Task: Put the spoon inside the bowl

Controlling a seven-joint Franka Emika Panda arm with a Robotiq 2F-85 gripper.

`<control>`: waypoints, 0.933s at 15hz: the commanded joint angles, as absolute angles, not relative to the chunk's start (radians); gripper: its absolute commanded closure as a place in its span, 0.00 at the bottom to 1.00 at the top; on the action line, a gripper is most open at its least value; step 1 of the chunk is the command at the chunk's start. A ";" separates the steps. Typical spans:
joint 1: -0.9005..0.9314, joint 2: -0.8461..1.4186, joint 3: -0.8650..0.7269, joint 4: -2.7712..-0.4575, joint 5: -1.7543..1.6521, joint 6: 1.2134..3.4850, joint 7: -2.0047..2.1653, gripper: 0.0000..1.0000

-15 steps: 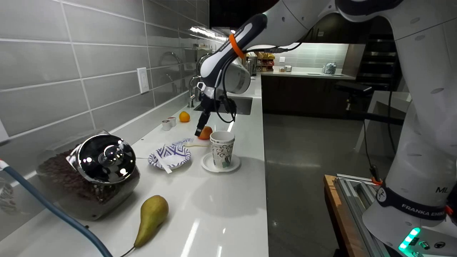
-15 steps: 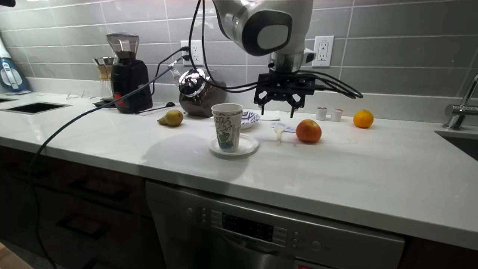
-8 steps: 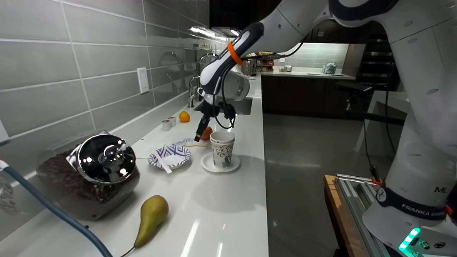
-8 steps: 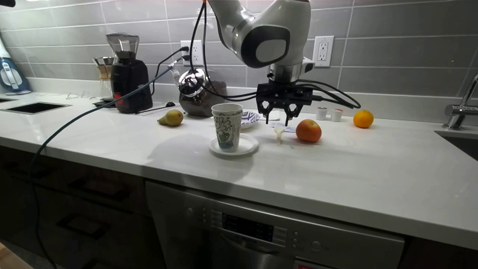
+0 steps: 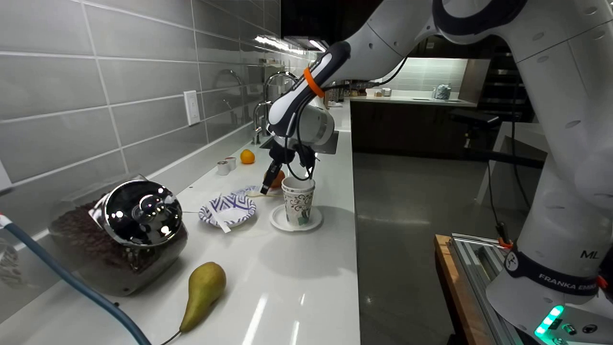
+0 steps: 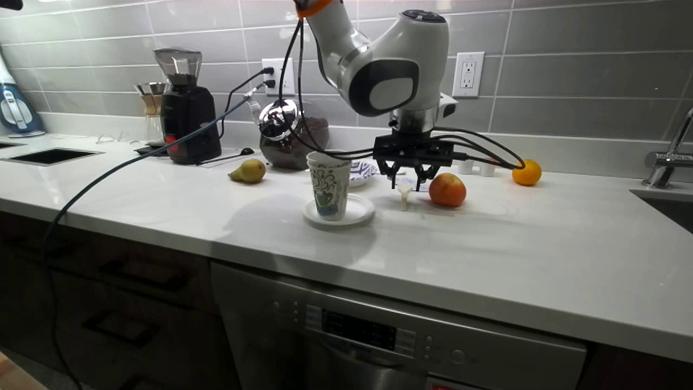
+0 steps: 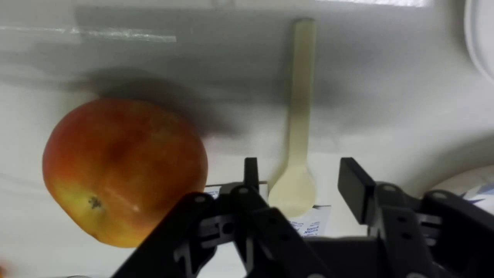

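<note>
Apple (image 7: 123, 166) crowds gripper (image 7: 300, 177); room seems wider toward bowl (image 5: 239, 211).

round red-and-yellow apple (image 7: 125, 170) sits on the glossy white countertop (image 6: 487, 271). stacked white paper cups (image 6: 329, 189) with printed swirls stand on a round white saucer (image 6: 361, 210). yellow-green pear (image 5: 203, 292) lies near a clear jar (image 5: 110, 254) of dark brown bits, shiny domed metal lid (image 5: 142, 213) on it. two small white tubs (image 5: 223, 167) side by side, round orange fruit (image 5: 247, 156) near them. black coffee grinder (image 6: 189, 124) with clear hopper is upright near the grey tiled wall (image 6: 222, 35). stainless-steel dishwasher front (image 6: 390, 349) below.
</note>
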State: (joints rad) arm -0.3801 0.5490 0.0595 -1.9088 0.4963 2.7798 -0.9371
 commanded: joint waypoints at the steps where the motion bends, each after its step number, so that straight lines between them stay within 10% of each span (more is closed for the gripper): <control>1: -0.416 0.574 0.102 -1.912 0.463 2.824 -0.922 0.72; 8: -0.418 0.552 0.114 -1.940 0.422 2.825 -0.912 1.00; 14: -0.355 0.432 0.088 -2.008 0.285 2.803 -0.904 0.96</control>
